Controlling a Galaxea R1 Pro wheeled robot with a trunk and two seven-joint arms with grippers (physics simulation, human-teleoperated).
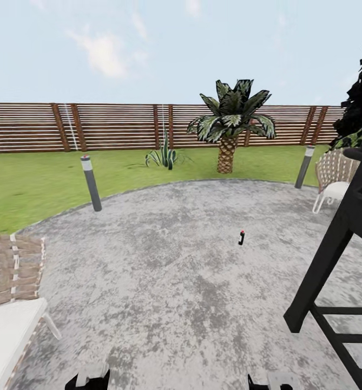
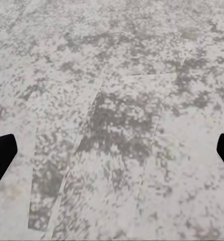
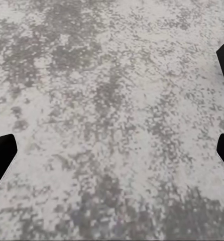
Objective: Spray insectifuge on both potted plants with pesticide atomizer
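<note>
A small slim dark bottle with a reddish top, which I take for the pesticide atomizer [image 1: 241,237], stands upright on the round grey patio [image 1: 164,260], well ahead and slightly right. On the lawn by the fence grows a low rosette of pointed green leaves [image 1: 163,156], seemingly one of the potted plants; no pot shows. My left gripper [image 2: 112,155] is open over bare paving, its dark fingertips [image 2: 1,155] at the frame edges. My right gripper [image 3: 112,153] is likewise open above the paving, holding nothing.
Grey posts [image 1: 91,183] [image 1: 304,167] stand at the patio rim. A woven chair [image 1: 10,309] sits near left, another chair [image 1: 335,176] far right. A black frame [image 1: 332,271] rises close on the right. A palm [image 1: 228,127] and brown slatted fence [image 1: 110,127] stand behind.
</note>
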